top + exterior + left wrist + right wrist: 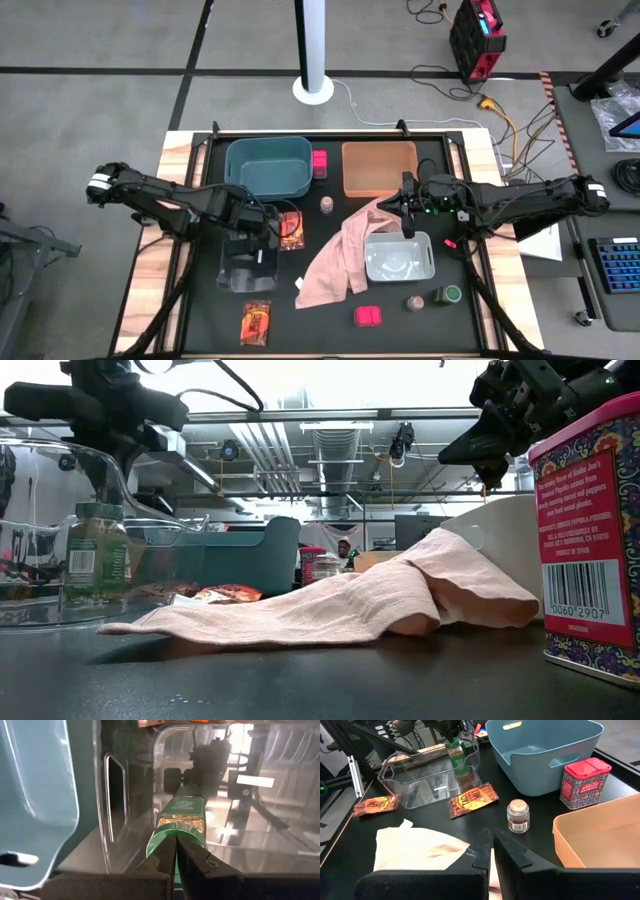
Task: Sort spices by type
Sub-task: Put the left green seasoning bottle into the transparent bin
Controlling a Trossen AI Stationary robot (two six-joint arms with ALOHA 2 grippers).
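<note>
The left gripper hangs with jaws pressed together over a dark, green-lidded spice jar standing inside the clear plastic bin near the black worktop's left edge. The right gripper, jaws closed and empty, hovers mid-worktop above the crumpled pink cloth, beside the grey bin.

Pink cloth lies beside grey bin.

1. The place is a robotics lab or workshop.
2. Exposed ceiling ducts and strip lights run overhead.
3. Grey smooth flooring, loose floor cables and a keyboard surround the black table.
</note>
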